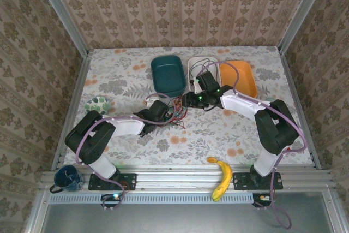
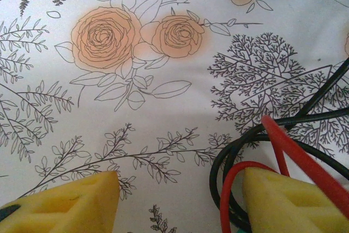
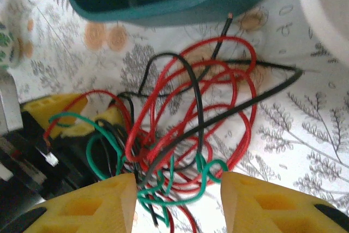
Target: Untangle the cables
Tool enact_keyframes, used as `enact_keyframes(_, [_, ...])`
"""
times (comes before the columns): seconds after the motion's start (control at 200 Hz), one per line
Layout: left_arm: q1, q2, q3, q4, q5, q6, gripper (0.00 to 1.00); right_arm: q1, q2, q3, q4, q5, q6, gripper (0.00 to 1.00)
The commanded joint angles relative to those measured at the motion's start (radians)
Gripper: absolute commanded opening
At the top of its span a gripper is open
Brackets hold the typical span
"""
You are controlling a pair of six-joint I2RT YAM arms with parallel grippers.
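1. Currently, the cables (image 1: pixel 175 114), red, black and green, lie tangled at the middle of the tabletop (image 1: pixel 120 75), just nearside of the teal bin (image 1: pixel 168 73).
2. Left pincer (image 2: pixel 180 181): jaws apart; red and black strands cross one finger.
3. Right pincer (image 3: pixel 177 181): jaws apart, straddling the tangle, nothing clamped.

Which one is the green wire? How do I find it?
Find the teal tub at the back of the table. Right in front of it lies a tangle of thin cables. The green cable loops through the thick of the knot, wound among the red cable and the black cable; it alone is green.
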Motion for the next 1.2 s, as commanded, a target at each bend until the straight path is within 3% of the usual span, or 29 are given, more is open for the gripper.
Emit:
enact_keyframes(0.0, [-0.025,0.002,-0.039,-0.081,0.047,0.051,0.62,-0.006,0.03,-0.003,0.103,-0.006,0.085,0.46])
enact_keyframes(0.38, [-0.034,-0.012,-0.053,-0.084,0.033,0.047,0.62,-0.006,0.121,0.034,0.108,0.041,0.176,0.41])
enact_keyframes(0.485, [-0.035,-0.009,-0.055,-0.085,0.033,0.047,0.62,-0.006,0.109,0.02,0.106,0.082,0.185,0.15])
enact_keyframes(0.585, [-0.036,0.001,-0.055,-0.088,0.033,0.048,0.62,-0.006,0.079,0.005,0.113,0.093,0.182,0.0])
enact_keyframes(0.815, [-0.035,0.026,-0.047,-0.099,0.035,0.047,0.63,-0.006,-0.042,0.026,0.084,0.027,0.115,0.0])
enact_keyframes(1.0, [-0.035,0.059,-0.035,-0.107,0.054,0.05,0.63,-0.023,-0.182,0.095,-0.019,0.212,0.047,0.0])
enact_keyframes(1.195, [-0.036,0.083,-0.032,-0.105,0.061,0.05,0.64,-0.066,-0.333,0.131,-0.007,0.432,0.001,0.0])
